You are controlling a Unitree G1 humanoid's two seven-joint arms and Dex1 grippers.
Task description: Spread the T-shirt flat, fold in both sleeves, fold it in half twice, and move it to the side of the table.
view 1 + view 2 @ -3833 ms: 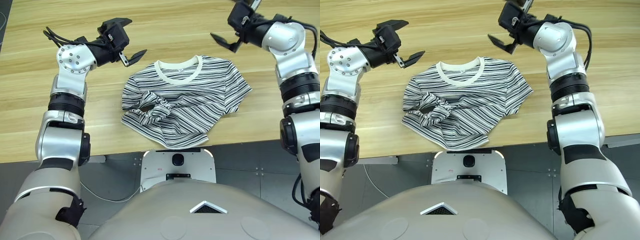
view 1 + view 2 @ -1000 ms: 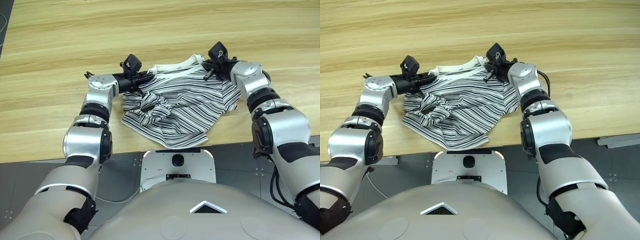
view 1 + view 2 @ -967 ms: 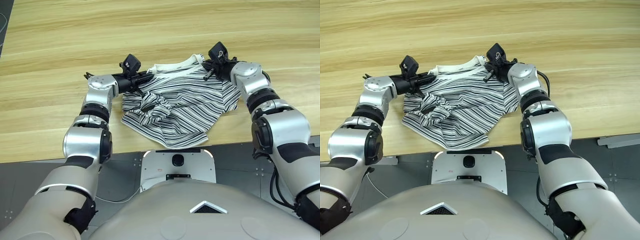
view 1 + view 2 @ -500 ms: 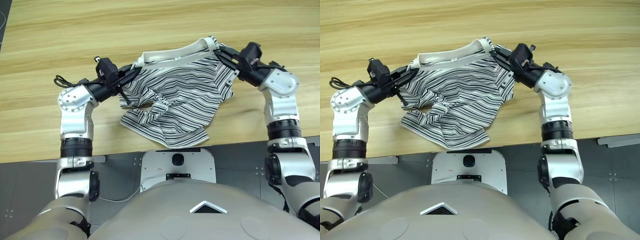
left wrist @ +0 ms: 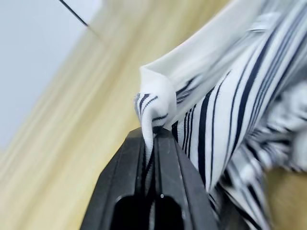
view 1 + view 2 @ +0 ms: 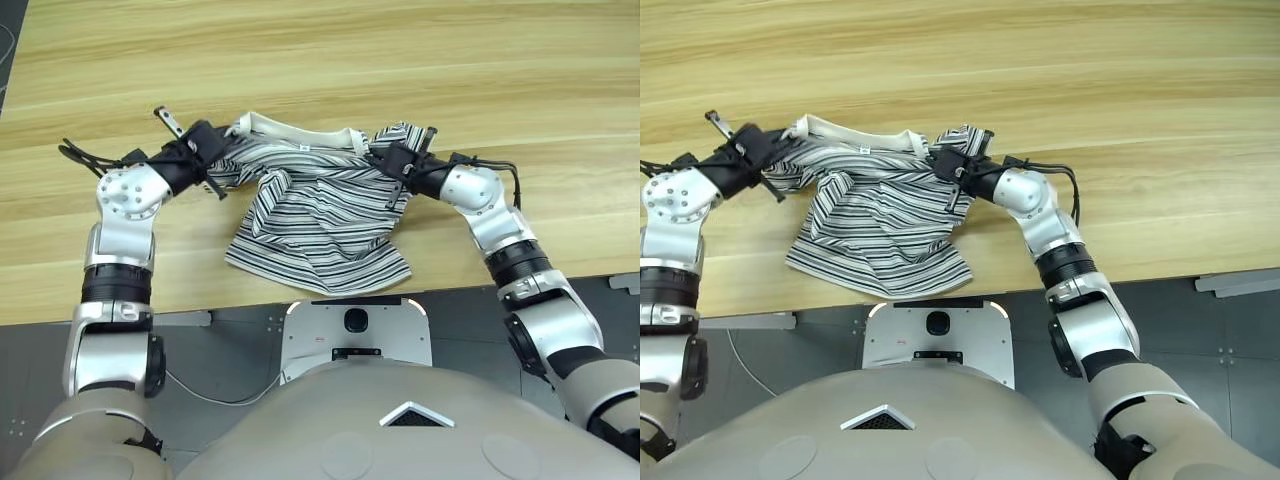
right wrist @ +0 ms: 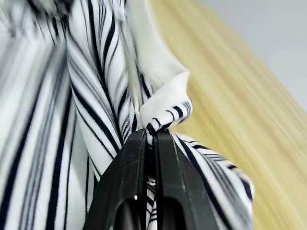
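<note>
Left claw (image 5: 154, 135) clamped on T-shirt (image 6: 315, 225) shoulder, beside cream collar. Right claw (image 7: 149, 135) clamped on opposite shoulder. Striped shirt rumpled, top edge strung between claws, rest lying on bench (image 6: 420, 60), hem near front edge.

We take this for a robotics lab or test room: a plain light-wood table (image 6: 420, 60) spreads beneath our left gripper (image 6: 222, 146), with grey panelled floor (image 6: 240, 345) behind it.
</note>
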